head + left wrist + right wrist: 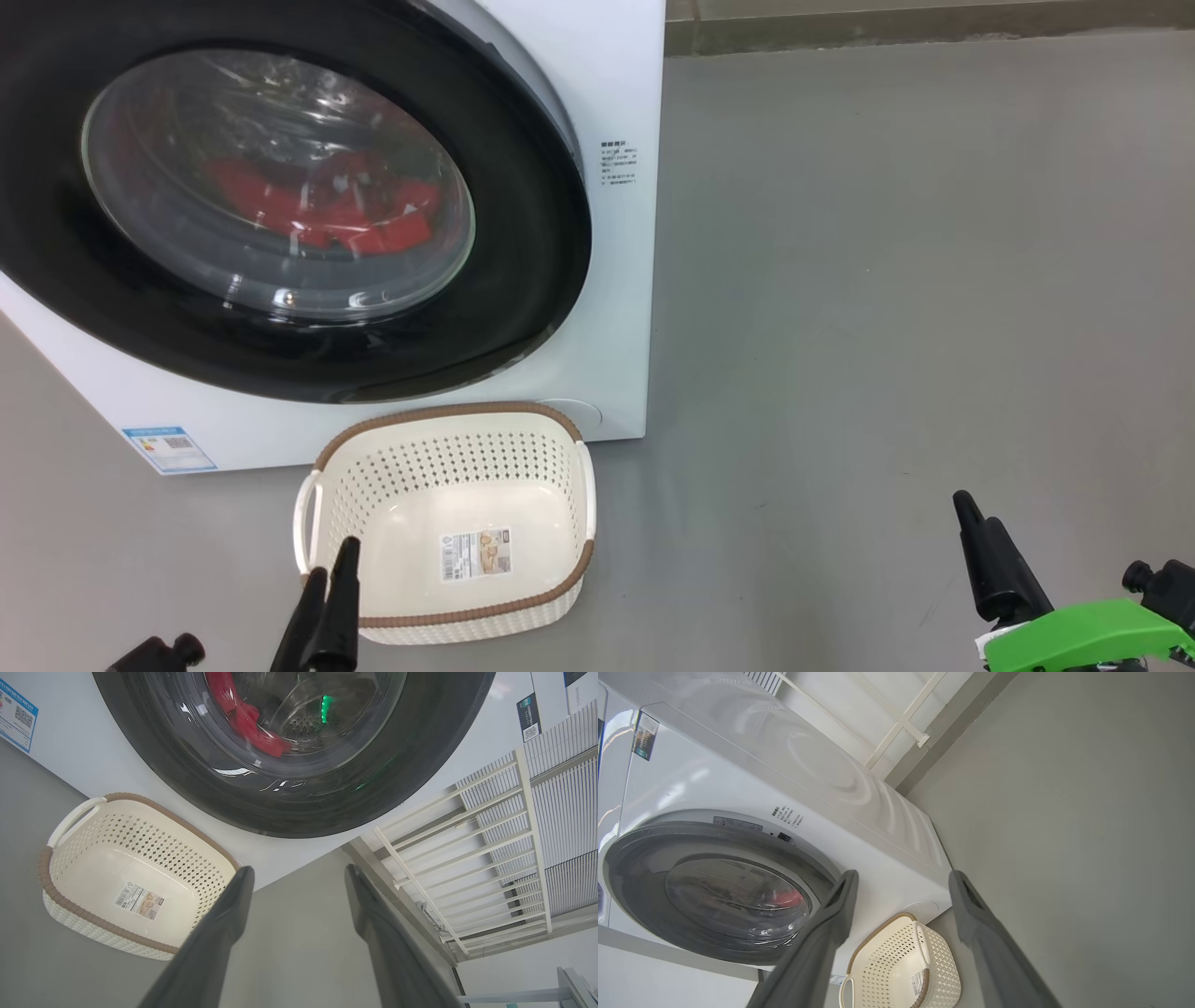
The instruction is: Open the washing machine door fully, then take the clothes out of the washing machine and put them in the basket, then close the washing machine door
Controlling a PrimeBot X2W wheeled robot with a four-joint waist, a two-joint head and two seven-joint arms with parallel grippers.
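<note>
The white washing machine (616, 280) stands at the upper left. Its door (523, 280), with a black rim and a glass bowl, covers the drum opening; I cannot tell whether it is latched. Behind the glass lie the red clothes (327, 210). On the floor just before the machine sits the cream basket (448, 413), with nothing but a paper label inside. My left gripper (331, 558) hangs open over the basket's near left corner. My right gripper (976, 523) is open, low at the right, far from both. The left wrist view shows the door (327, 807), the clothes (247, 723) and the basket (70, 905).
Grey floor (887, 280) spreads to the right of the machine. A wall base (934, 23) runs along the far edge. In the left wrist view, a white slatted railing (467, 835) stands beside the machine. A blue label (168, 450) marks the machine's lower left.
</note>
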